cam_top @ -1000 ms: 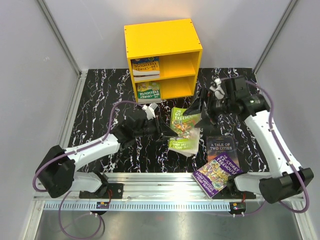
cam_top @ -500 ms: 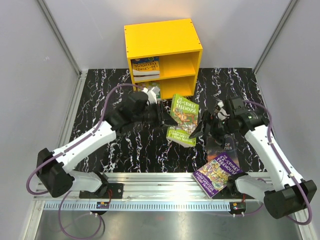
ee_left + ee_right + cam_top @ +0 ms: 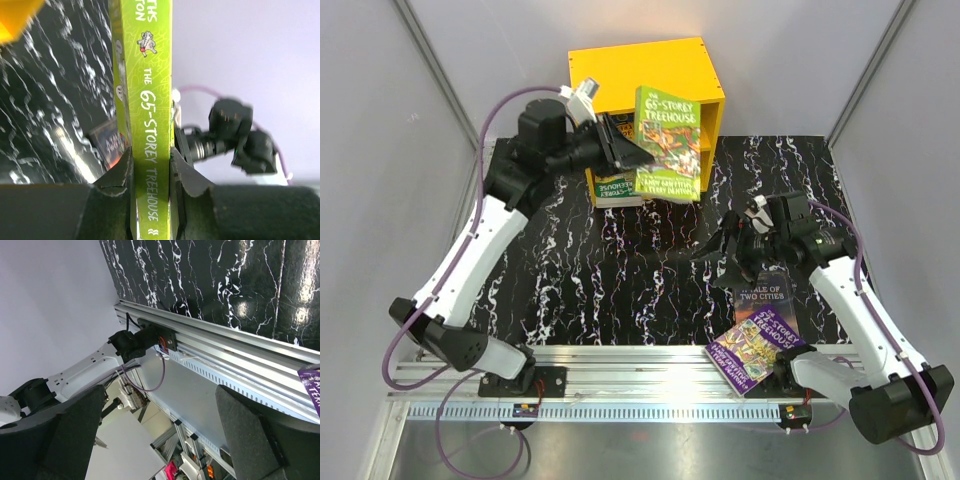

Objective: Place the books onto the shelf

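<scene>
While the left fingers (image 3: pixel 118 181) clamp a green book (image 3: pixel 667 145) before the shelf (image 3: pixel 642 70), the right fingers (image 3: pixel 75 435) stand wide apart.

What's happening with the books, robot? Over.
Left gripper shut on green book, held upright before yellow shelf. Right gripper open, empty. Dark book, purple book on table. Held book hides part of shelf front; blockage unclear.

The right pincer's (image 3: pixel 161 392) dark fingers (image 3: pixel 65 435) stand wide apart, nothing between them, framing the black marbled table (image 3: pixel 210 280), its aluminium rail (image 3: pixel 235 350), a purple book (image 3: pixel 312 385) corner at the right edge and a white arm (image 3: pixel 80 372).
</scene>
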### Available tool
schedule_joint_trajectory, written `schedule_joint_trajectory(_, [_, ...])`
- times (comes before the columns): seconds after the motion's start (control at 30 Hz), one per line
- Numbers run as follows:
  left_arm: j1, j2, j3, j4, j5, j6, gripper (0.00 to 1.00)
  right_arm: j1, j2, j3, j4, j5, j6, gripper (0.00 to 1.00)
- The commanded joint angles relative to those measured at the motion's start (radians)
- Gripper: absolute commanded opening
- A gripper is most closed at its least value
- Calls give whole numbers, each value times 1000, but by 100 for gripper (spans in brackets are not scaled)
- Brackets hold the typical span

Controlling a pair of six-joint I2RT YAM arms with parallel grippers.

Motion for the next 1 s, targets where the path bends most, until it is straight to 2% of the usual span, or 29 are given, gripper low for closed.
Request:
schedule_joint_trajectory(0.0, [111, 43, 115, 186, 129, -33, 0, 5, 5, 26, 73, -42, 33, 100])
schedule_joint_trajectory(0.07, [208, 90, 127, 283, 163, -97, 0, 5, -4, 3, 70, -45, 29, 100])
schedule_joint_trajectory(0.13, [294, 139, 121, 451, 210, -227, 0, 5, -22, -33, 70, -48, 30, 100])
schedule_joint_trajectory(0.2, [337, 237, 176, 551, 246, -328, 0, 5, -39, -60, 79, -50, 42, 100])
schedule_joint_trajectory(0.27, [380, 367, 280, 507, 255, -334, 0, 5, -64, -98, 90, -54, 55, 100])
schedule_joint_trajectory(0.3, [386, 412, 426, 410, 257, -302, 0, 5, -73, -110, 99, -56, 67, 100])
schedule_joint_trajectory(0.37, [403, 510, 589, 316, 260, -274, 0, 5, -85, -126, 101, -56, 69, 100])
schedule_joint_trajectory(0.4, [411, 593, 725, 261, 278, -275, 0, 5, -84, -126, 96, -58, 64, 100])
schedule_joint_trajectory(0.43, [432, 630, 771, 251, 287, -286, 0, 5, -84, -127, 92, -55, 59, 100])
schedule_joint_trajectory(0.47, [443, 648, 788, 257, 293, -303, 0, 5, -79, -127, 89, -51, 56, 100])
schedule_joint_trajectory(0.6, [512, 636, 666, 332, 310, -341, 6, 5, -62, -118, 78, -48, 39, 100])
schedule_joint_trajectory(0.7, [539, 659, 681, 312, 371, -340, 9, 5, -52, -113, 75, -41, 27, 100])
schedule_joint_trajectory(0.8, [540, 708, 719, 262, 443, -318, 24, 4, -33, -115, 79, -42, 21, 100])
schedule_joint_trajectory(0.83, [562, 718, 724, 249, 456, -311, 32, 5, -21, -115, 82, -44, 19, 100])
schedule_joint_trajectory(0.97, [567, 727, 715, 174, 468, -248, 41, 5, 13, -107, 99, -51, 15, 100])
